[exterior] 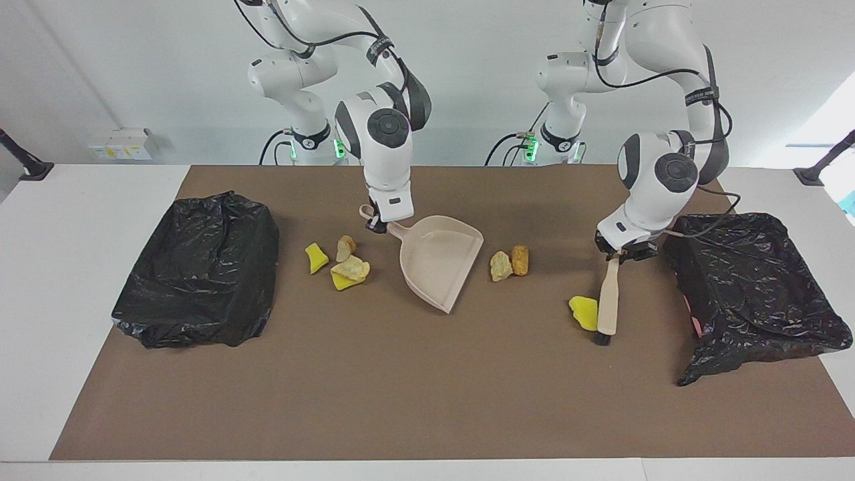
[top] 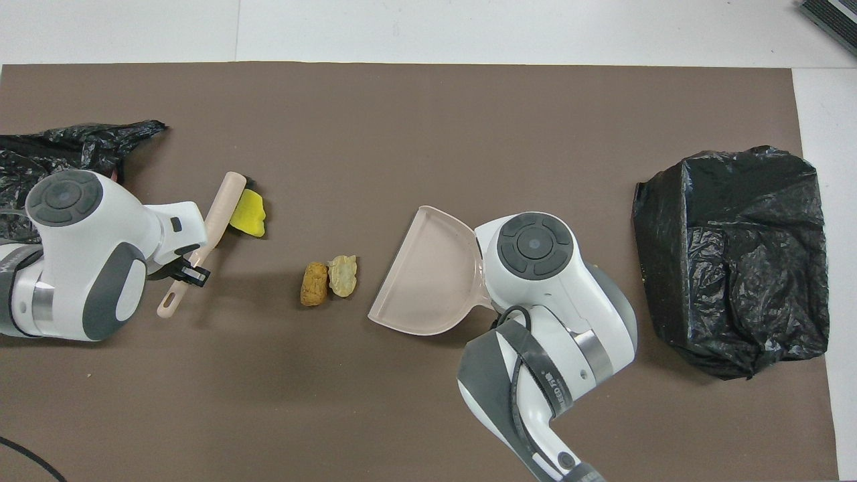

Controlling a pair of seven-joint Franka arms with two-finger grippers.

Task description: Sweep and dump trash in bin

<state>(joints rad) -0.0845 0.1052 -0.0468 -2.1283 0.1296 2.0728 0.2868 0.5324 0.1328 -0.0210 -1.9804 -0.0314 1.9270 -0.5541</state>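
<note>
My left gripper (exterior: 618, 254) clamps the brush (exterior: 607, 304) against the yellow lump (exterior: 584, 312); right gripper (exterior: 378, 224) grips the dustpan (exterior: 441, 264). Sweep low, steadily panward.

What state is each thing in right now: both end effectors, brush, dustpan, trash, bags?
Left end effector: shut on brush handle.
Right end effector: shut on dustpan handle.
Brush: bristles against yellow lump.
Yellow lump: on mat, beside the brush.
Dustpan: empty, mouth toward tan pair.
Tan pair: on mat, unswept.
Cluster of four lumps: on mat, unswept.
Bagged bins: no trash visible in them.
</note>
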